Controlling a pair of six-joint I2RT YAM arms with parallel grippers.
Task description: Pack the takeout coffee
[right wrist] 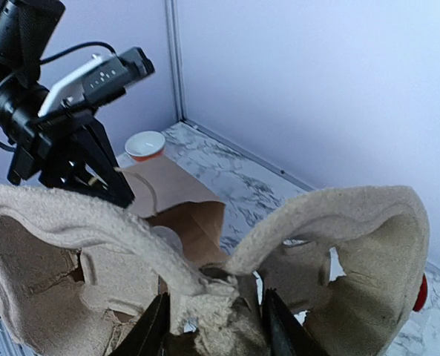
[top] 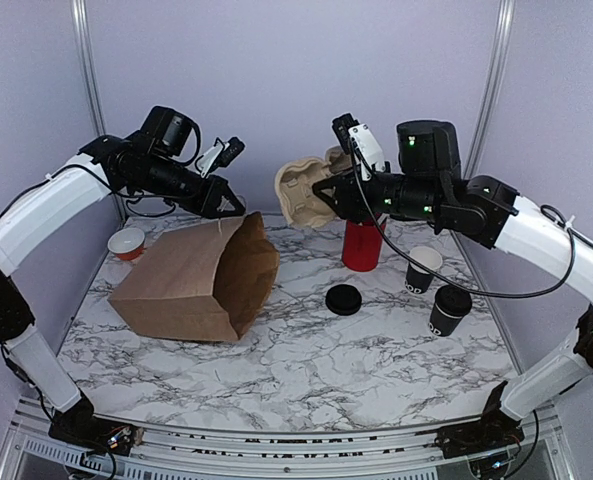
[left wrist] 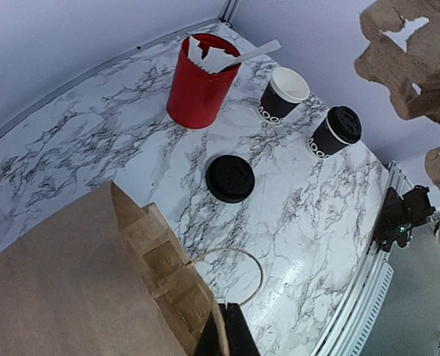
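The takeout coffee (top: pixel 423 268) is a small open black cup with a white rim, standing at the right next to the red cup (top: pixel 361 245); the left wrist view shows the coffee (left wrist: pixel 283 94) too. My left gripper (top: pixel 226 200) is shut on the top rim of the brown paper bag (top: pixel 201 280), which lies on its side with its mouth facing right; its fingers (left wrist: pixel 223 334) pinch the bag's edge (left wrist: pixel 160 274). My right gripper (top: pixel 326 195) is in the air, holding a tan pulp cup carrier (top: pixel 301 190), near the bag's mouth. The carrier (right wrist: pixel 338 252) fills the right wrist view between the fingers (right wrist: pixel 156 326).
A second black cup with a lid on (top: pixel 449 310) stands right of the open one. A loose flat black lid (top: pixel 344 299) lies mid-table. A small white and orange bowl (top: pixel 126 243) sits behind the bag at the left. The red cup (left wrist: pixel 197 85) holds white sticks.
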